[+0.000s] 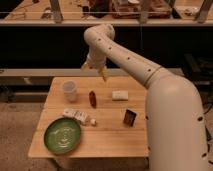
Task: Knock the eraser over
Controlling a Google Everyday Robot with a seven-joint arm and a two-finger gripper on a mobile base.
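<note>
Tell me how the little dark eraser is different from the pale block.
The eraser is nearly black with a brownish face; the pale block is cream. The eraser stands upright, while the pale block lies flat. The eraser sits nearer the front of the table; the pale block is farther back. Both are small rectangles on the wooden table. The end effector hangs above the table's back edge, touching neither.
</note>
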